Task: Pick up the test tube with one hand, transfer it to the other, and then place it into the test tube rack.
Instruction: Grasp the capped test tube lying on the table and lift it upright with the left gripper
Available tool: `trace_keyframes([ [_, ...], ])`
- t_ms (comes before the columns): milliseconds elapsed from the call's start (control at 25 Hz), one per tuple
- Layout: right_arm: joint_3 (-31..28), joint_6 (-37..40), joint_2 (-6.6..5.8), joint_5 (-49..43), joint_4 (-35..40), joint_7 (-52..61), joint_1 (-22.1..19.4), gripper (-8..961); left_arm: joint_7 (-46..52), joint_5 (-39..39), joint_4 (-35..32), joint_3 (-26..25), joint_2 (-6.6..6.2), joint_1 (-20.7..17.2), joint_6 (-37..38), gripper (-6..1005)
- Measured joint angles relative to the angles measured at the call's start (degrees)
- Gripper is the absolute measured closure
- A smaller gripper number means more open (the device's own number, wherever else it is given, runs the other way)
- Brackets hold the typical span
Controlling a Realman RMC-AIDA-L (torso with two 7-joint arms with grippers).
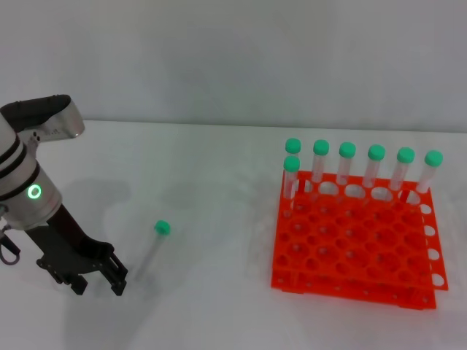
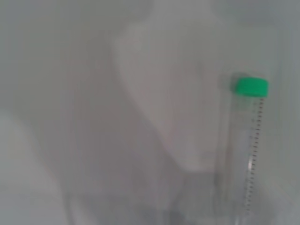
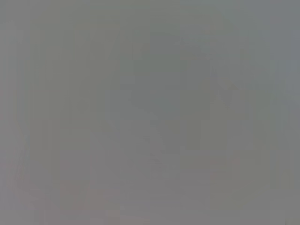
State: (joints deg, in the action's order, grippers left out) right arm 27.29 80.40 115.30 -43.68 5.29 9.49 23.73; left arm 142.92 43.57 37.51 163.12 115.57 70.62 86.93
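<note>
Test tube (image 1: 150, 251) lies flat on the white tabletop (image 1: 211, 306), green cap pointing away from me, just beside my left gripper (image 1: 97, 281), whose jaws stand open and empty, not touching it. Well apart from the tube, on its far side from my gripper, stands the orange test tube rack (image 1: 354, 244) with seven green-capped tubes (image 1: 374, 166) upright along its back.

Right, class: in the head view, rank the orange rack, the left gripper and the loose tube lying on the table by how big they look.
1. Orange rack, clearly largest.
2. Left gripper, black, fingers apart; it sits nearer the camera, so its rank is less sure.
3. Loose tube, slimmest.
</note>
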Motion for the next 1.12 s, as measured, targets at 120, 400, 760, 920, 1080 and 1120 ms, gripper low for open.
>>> trace_keyframes([
  [120, 0.00, 0.03, 0.01, -0.07, 0.00, 0.00, 0.00, 100, 0.01, 0.24, -0.47, 0.00, 0.00, -0.19, -1.32, 302],
  [400, -0.04, 0.00, 0.01, -0.09, -0.11, 0.00, -0.01, 100, -0.24, 0.36, -2.31, 0.00, -0.56, 0.00, -4.58, 302],
  [760, -0.05, -0.13, 0.10, -0.03, -0.19, 0.00, -0.30, 101, 0.08, 0.38, -4.10, 0.00, -1.19, 0.97, -5.59, 303],
  [920, -0.05, -0.12, 0.10, 0.00, -0.17, 0.01, -0.23, 102, 0.60, 0.36, -6.21, 0.00, -1.23, 1.07, -6.90, 303],
  [1080, -0.04, -0.28, 0.10, 0.01, -0.14, 0.00, -0.07, 102, 0.79, 0.29, -7.28, 0.00, -1.20, 1.45, -7.81, 304],
  [1120, -0.04, -0.29, 0.10, 0.00, -0.14, 0.01, -0.02, 102, 0.80, 0.29, -7.30, 0.00, -1.14, 1.55, -8.02, 304],
])
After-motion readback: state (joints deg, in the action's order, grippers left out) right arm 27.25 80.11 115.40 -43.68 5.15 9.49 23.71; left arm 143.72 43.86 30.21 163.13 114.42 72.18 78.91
